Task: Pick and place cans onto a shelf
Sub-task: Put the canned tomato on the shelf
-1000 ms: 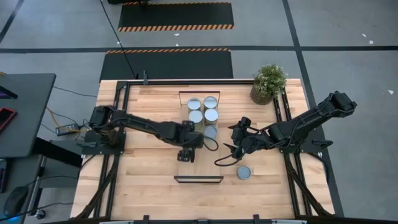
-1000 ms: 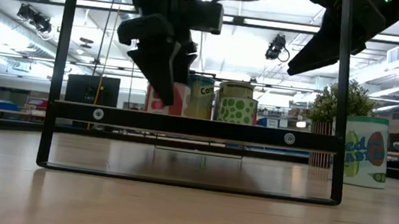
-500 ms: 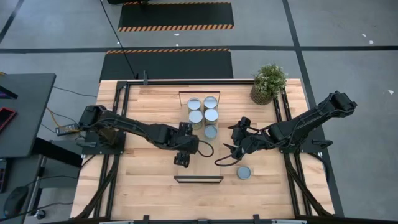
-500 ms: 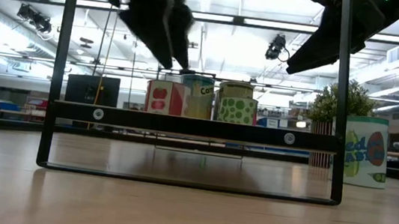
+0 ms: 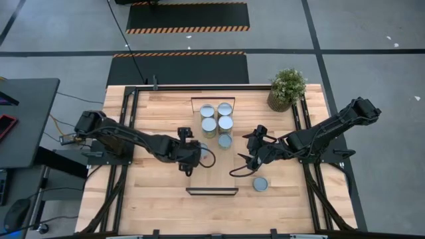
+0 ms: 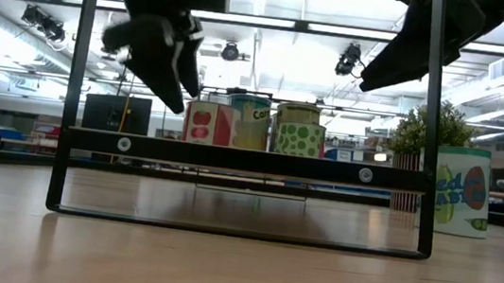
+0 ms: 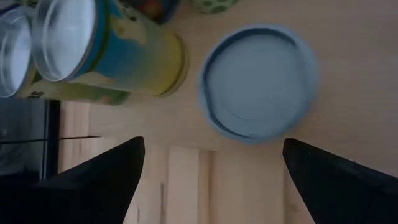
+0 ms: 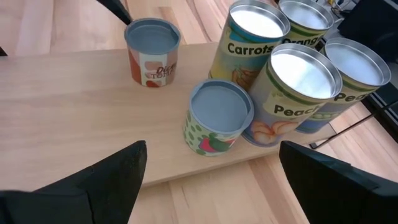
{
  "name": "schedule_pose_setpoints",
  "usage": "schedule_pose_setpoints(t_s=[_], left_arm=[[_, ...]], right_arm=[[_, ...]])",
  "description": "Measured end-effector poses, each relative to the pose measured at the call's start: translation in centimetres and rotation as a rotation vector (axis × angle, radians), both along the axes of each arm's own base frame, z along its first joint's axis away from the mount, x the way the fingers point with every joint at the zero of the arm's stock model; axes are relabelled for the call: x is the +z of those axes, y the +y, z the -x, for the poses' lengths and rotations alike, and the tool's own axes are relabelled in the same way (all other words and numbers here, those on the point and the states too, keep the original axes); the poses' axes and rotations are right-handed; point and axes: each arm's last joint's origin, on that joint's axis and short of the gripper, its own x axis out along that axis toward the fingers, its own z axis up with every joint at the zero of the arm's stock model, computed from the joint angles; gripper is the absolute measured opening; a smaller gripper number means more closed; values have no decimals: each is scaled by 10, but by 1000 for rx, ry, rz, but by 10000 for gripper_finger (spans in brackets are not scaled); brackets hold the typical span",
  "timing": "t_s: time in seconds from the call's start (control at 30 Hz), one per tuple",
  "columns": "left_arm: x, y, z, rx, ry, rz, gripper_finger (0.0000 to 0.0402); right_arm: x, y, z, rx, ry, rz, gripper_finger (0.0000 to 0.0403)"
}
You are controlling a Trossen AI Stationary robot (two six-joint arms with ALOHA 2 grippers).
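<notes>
Left gripper (image 5: 188,164): over the tabletop (image 5: 153,199), just beside the shelf's left side, about midway between the far and near edges; raised above the board in the low view.
Left fingers (image 7: 93,186): spread wide, nothing between them.
Right gripper (image 5: 250,153): over the tabletop just beside the shelf's right side, facing the cans; high up in the low view.
Right fingers (image 8: 93,186): apart, holding nothing.
Shelf (image 5: 212,191): long narrow board running from the far edge toward the near edge at mid-tabletop; dark crossbar and posts across the low view.
Cans on shelf (image 5: 217,117): clustered upright on the far half of the board, touching or just beside one another; near half of the board bare.
Tall cans: Carrots can (image 8: 249,37) and Peaches can (image 8: 298,93) side by side, two more tall ones behind them.
Short cans: green-dotted can (image 8: 217,118) touching the Peaches can; red-labelled can (image 8: 151,59) a little apart, nearer the left gripper.
Lone can (image 5: 260,184): short, blue-topped, upright on the tabletop off the shelf, right of the board's near end.
Printed can (image 6: 461,189): tall, standing outside the shelf's right post in the low view.
Plant (image 5: 287,88): at the far right corner of the tabletop, well apart from the cans.
</notes>
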Motion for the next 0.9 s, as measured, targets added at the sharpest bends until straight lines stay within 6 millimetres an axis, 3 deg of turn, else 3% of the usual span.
schedule_pose_setpoints(t_s=[0.27,0.67,0.9], left_arm=[[-19,3,-4,54,-145,-70,387],[-24,17,-8,131,-241,-76,387],[-21,-1,-8,38,-268,33,387]], right_arm=[[0,0,0,12,5,-10,375],[-1,2,0,32,11,-28,375],[-16,1,2,34,-10,-36,375]])
